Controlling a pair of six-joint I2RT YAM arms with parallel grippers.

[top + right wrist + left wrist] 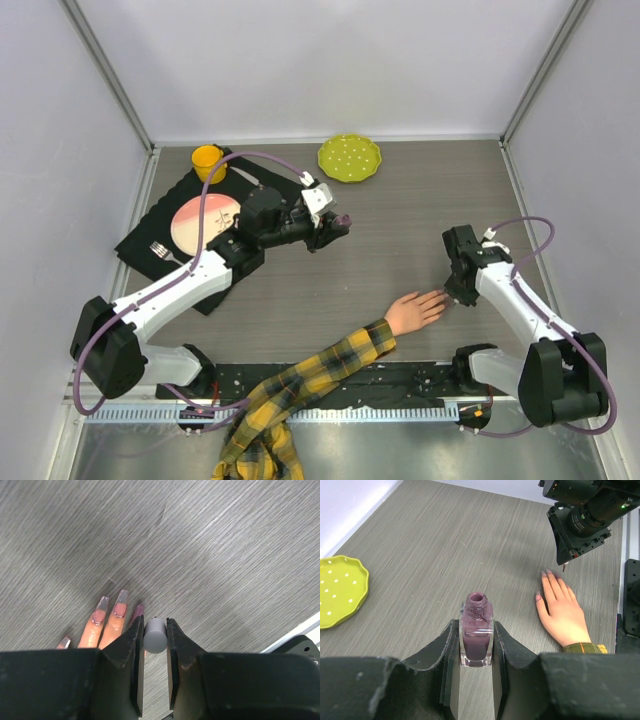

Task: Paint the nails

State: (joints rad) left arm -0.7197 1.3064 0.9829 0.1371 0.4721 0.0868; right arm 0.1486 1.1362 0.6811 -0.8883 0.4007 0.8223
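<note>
The right hand (154, 623) was pinching a small grey brush cap (155, 636) between its two fingers at the lower centre of the wrist view. It hovered just beside the nails (120, 599) of the mannequin hand (415, 310), which lay flat on the table (225, 555). In the overhead view those fingertips sat right of centre, directly under the right hand. Several nails looked tinted purple; the one closest to the fingers was partly hidden.

To make the stroke well, the brush should probably come down slowly and be drawn along one nail's length with light pressure, keeping off the skin.

Further out, left of centre in the overhead view, the left hand (476, 629) clamped the uncapped polish bottle (476, 642). The bottle was well apart from the fingertips and should be kept steady for re-dipping.
</note>
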